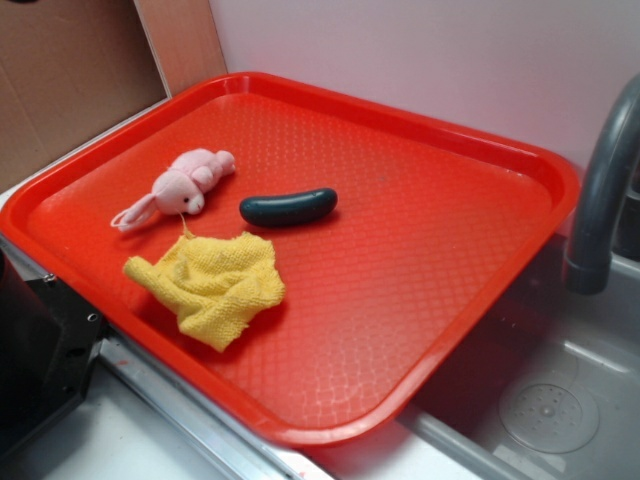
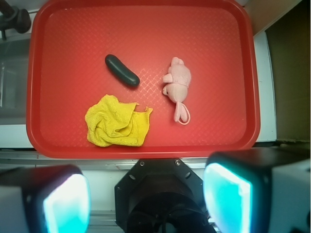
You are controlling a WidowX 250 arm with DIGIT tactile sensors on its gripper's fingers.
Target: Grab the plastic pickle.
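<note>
The plastic pickle is dark teal-green and glossy. It lies on the red tray left of centre, and also shows in the wrist view. My gripper is open and empty, its two pads wide apart at the bottom of the wrist view. It is high above the tray's near edge, well apart from the pickle. The gripper is not seen in the exterior view.
A pink plush bunny lies left of the pickle. A crumpled yellow cloth lies in front of it. A grey faucet and a sink are at the right. A black robot base is at the left.
</note>
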